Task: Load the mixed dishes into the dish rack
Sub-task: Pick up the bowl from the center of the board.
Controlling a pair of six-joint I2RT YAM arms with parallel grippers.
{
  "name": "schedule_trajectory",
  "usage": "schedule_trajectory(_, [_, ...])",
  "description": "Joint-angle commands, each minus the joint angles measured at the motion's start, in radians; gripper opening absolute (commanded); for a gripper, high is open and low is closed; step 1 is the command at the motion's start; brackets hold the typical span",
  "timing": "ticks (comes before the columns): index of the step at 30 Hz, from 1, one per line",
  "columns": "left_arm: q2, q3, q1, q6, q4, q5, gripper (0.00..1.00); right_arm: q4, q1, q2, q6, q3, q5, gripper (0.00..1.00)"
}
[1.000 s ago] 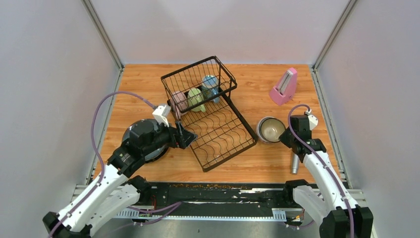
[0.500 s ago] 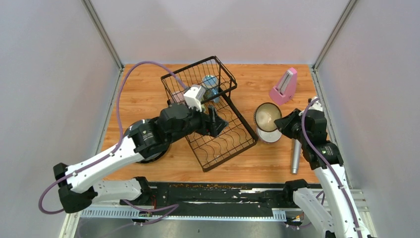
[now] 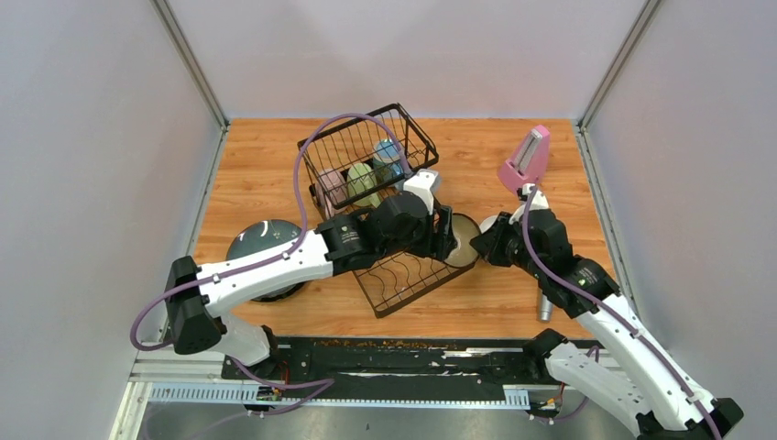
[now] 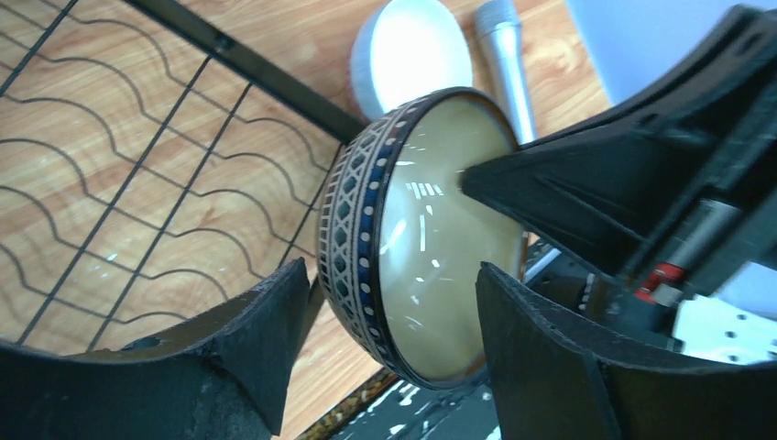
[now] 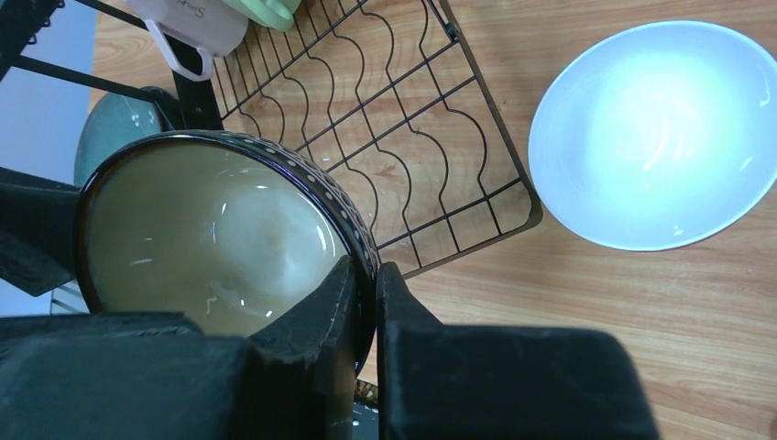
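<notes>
Right gripper (image 5: 366, 293) is pinching the rim of the blue-patterned, cream-glazed ceramic bowl (image 4: 412, 247), holding it on edge at the black wire dish rack's (image 4: 275, 81) right edge, seemingly so the spread left gripper (image 4: 389, 275), straddling it, can take it.

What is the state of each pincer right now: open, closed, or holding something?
Left pincer: open, its fingers on either side of the patterned bowl.
Right pincer: closed on the rim of the patterned bowl.

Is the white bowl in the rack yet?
No, the white bowl sits on the table, just outside the rack's edge wire.
</notes>
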Motion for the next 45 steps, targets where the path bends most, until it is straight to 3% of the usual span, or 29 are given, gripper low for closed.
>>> schedule_trajectory(1, [0.021, 0.061, -0.003, 0.014, -0.077, -0.062, 0.73, 0.07, 0.055, -0.001, 0.031, 0.06, 0.12, 0.0])
schedule_trajectory(8, [0.035, 0.041, -0.003, 0.028, -0.12, -0.084, 0.48, 0.025, 0.151, 0.025, 0.034, 0.086, 0.278, 0.0])
schedule_trajectory(14, [0.057, 0.016, -0.003, 0.031, -0.058, -0.019, 0.33, 0.099, 0.169, -0.003, 0.02, 0.057, 0.232, 0.0])
schedule_trajectory(19, [0.041, -0.003, -0.002, 0.034, -0.038, -0.032, 0.01, 0.143, 0.169, -0.033, 0.026, 0.014, 0.144, 0.05])
schedule_trajectory(22, [0.014, -0.043, 0.0, 0.048, 0.013, -0.025, 0.0, 0.188, 0.168, -0.05, 0.019, -0.008, 0.067, 0.11])
schedule_trajectory(26, [-0.028, -0.094, 0.023, 0.074, 0.091, 0.038, 0.0, 0.243, 0.168, -0.056, 0.015, -0.027, -0.028, 0.34])
schedule_trajectory(28, [-0.06, -0.123, 0.047, 0.085, 0.133, 0.085, 0.0, 0.27, 0.168, -0.06, 0.007, -0.036, -0.1, 0.41])
schedule_trajectory(30, [-0.099, -0.155, 0.08, 0.104, 0.18, 0.168, 0.0, 0.294, 0.167, -0.063, 0.005, -0.042, -0.15, 0.56])
schedule_trajectory(32, [-0.133, -0.181, 0.111, 0.108, 0.21, 0.24, 0.0, 0.297, 0.163, -0.061, 0.018, -0.045, -0.175, 0.81])
schedule_trajectory(33, [-0.144, -0.197, 0.124, 0.109, 0.219, 0.261, 0.0, 0.296, 0.157, -0.057, 0.018, -0.043, -0.194, 0.88])
schedule_trajectory(37, [-0.22, -0.254, 0.172, 0.113, 0.253, 0.317, 0.0, 0.287, 0.128, -0.05, 0.032, -0.028, -0.266, 1.0])
schedule_trajectory(41, [-0.279, -0.317, 0.23, 0.11, 0.307, 0.413, 0.0, 0.259, 0.087, -0.035, 0.05, -0.01, -0.313, 1.0])
schedule_trajectory(45, [-0.32, -0.348, 0.27, 0.119, 0.339, 0.485, 0.0, 0.282, -0.03, -0.014, 0.104, -0.015, -0.54, 1.0])
